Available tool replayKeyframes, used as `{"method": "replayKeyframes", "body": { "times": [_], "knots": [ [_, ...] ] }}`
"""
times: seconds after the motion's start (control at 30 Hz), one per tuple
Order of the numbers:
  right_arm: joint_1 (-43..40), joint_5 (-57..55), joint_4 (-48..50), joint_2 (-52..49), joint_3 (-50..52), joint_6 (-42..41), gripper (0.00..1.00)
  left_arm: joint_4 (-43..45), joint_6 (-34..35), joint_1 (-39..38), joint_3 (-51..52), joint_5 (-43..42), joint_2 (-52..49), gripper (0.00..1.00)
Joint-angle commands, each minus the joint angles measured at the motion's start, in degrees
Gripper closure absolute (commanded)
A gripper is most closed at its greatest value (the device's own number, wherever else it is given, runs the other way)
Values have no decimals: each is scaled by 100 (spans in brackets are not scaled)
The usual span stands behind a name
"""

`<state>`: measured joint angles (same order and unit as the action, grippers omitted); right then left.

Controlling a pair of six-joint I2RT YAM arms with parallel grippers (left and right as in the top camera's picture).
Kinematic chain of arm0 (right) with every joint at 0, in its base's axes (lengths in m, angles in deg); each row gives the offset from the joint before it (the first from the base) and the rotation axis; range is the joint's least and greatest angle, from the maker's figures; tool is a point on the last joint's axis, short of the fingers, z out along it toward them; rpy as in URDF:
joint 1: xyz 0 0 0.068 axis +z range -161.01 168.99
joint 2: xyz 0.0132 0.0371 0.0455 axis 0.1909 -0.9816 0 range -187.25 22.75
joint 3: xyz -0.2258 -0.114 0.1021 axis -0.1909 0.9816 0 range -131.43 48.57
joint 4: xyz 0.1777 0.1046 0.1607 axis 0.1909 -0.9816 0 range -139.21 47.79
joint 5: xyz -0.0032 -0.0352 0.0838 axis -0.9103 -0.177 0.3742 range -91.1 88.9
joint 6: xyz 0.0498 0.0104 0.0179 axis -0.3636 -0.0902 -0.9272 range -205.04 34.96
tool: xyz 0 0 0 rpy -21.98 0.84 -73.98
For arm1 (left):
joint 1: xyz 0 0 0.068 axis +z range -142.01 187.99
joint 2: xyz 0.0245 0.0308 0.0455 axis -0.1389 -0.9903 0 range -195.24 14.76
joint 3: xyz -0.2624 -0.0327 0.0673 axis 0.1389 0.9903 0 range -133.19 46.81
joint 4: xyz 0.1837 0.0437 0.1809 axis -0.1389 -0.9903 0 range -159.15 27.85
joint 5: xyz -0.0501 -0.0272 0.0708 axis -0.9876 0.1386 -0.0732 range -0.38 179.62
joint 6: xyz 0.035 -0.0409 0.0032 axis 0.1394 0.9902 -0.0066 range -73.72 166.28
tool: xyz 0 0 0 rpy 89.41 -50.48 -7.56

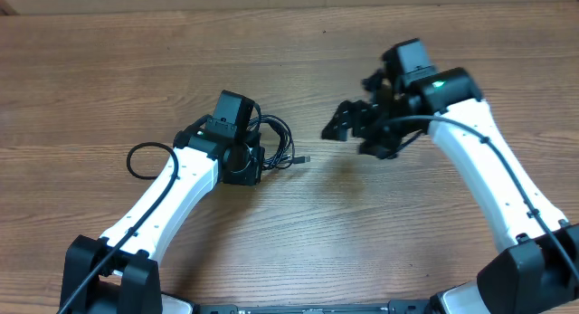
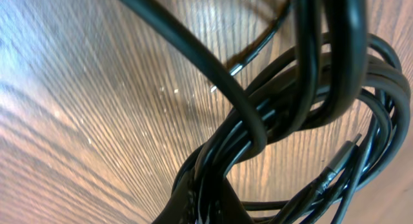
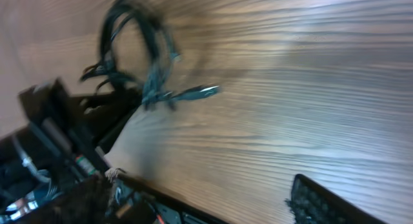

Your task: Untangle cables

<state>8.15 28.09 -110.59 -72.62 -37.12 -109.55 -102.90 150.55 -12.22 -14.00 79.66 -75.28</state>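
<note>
While left hand [image 1: 244, 167] clamps cables [image 1: 279, 135], right hand [image 1: 348, 128] hovers nearby, fingers spread, touching nothing.

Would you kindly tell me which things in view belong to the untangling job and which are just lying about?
Job:
- cables, bundled
- left tool, shut on the cables
- right tool, open, holding nothing

Just there:
- table

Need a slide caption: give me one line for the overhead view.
Left gripper shut on a tangled bundle of black cables above the wooden table; right gripper open, apart from them.
</note>
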Motion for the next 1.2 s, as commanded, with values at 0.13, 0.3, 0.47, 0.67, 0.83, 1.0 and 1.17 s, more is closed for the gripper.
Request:
{"method": "replayKeyframes", "body": {
  "times": [0.13,0.3,0.47,0.67,0.83,1.0,1.17],
  "knots": [
    [890,-1231,256,173,24,-2164,21,-13,850,260,-133,-1014,146,96],
    [1222,-1620,597,173,63,-2391,20,-17,870,826,-133,-2068,146,96],
    [1467,-1650,1469,173,588,-2511,20,-120,841,1453,-133,-3305,146,96],
    [1687,-1600,2345,173,929,-2194,20,-269,756,1650,-133,-3399,146,96],
    [1919,-1585,2579,170,929,-2026,20,-269,684,1644,-133,-3268,146,96],
    [2022,-1539,2673,170,957,-2044,23,-269,605,1644,-133,-3276,146,96],
    [2022,-1252,2675,170,957,-2039,28,-271,664,1646,-133,-3270,146,96]
  ]
}}
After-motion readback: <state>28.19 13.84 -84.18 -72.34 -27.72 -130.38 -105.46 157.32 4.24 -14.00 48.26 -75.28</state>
